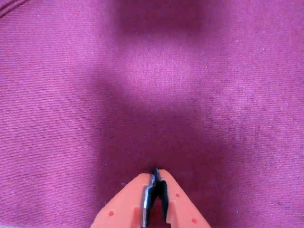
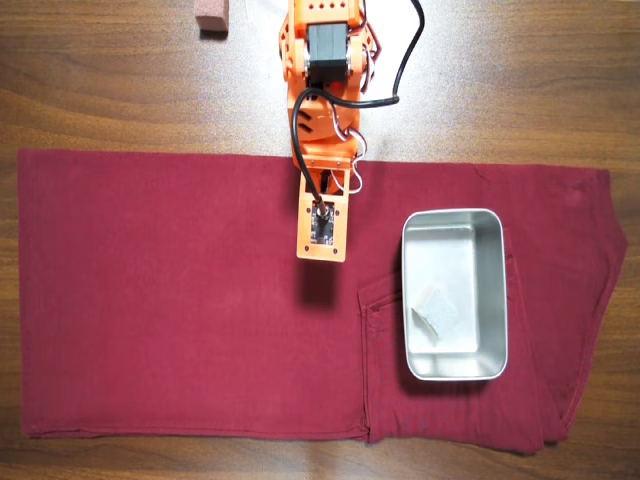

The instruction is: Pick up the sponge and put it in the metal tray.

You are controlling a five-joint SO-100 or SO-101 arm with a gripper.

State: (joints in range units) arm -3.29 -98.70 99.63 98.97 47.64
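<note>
In the overhead view the small pale beige-grey sponge point(image 2: 434, 308) lies inside the shiny metal tray point(image 2: 496, 290), towards its near left part. The tray stands on dark red cloth at the right. My orange gripper is hidden under the arm's wrist block point(image 2: 322, 228), left of the tray and apart from it. In the wrist view the gripper point(image 1: 156, 175) enters from the bottom edge with its jaws closed together and nothing between them, above bare cloth. Sponge and tray are out of the wrist view.
Dark red trousers point(image 2: 180, 300) cover most of the wooden table point(image 2: 120, 90). A pinkish-brown block point(image 2: 211, 15) sits at the far edge, left of the arm's base point(image 2: 325, 60). A black cable point(image 2: 400, 70) loops beside the arm.
</note>
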